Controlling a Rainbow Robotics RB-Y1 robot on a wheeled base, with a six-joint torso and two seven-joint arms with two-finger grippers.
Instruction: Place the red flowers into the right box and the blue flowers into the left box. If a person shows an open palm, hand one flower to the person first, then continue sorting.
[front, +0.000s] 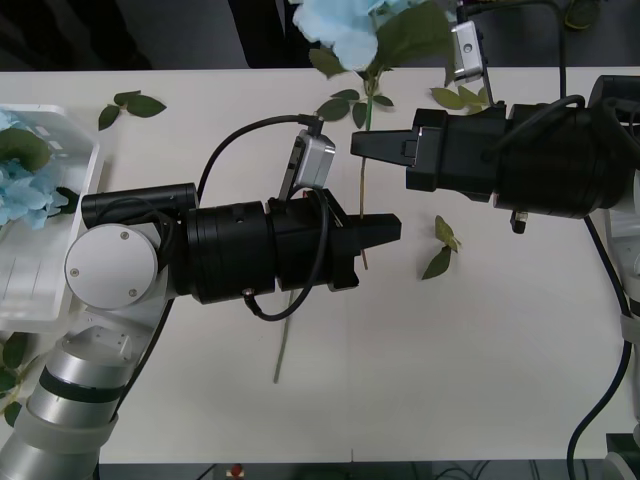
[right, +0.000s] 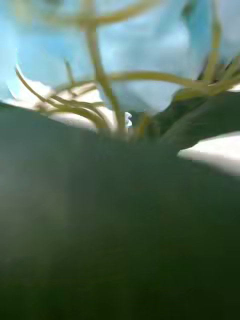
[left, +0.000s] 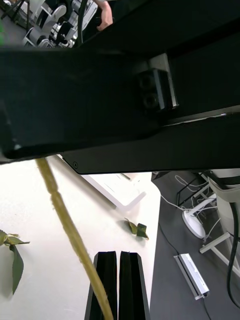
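We see blue flowers (front: 25, 190) in the left box (front: 60, 150); one blue flower (front: 345, 30) remains mid-frame, the left gripper (front: 385, 228) fingers pressed together beside its stem, the right gripper (front: 365, 145) fingers unclear.

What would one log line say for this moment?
left gripper: shut beside stem | right gripper: at stem, state unclear | blue flower: table's far edge | left box: holds blue blooms

white table (front: 500, 350) — loose leaf sprigs (front: 440, 250)

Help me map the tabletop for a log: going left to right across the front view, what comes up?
left box with blue flowers → left end effector → long flower stem → loose leaf sprig → right arm's black wrist
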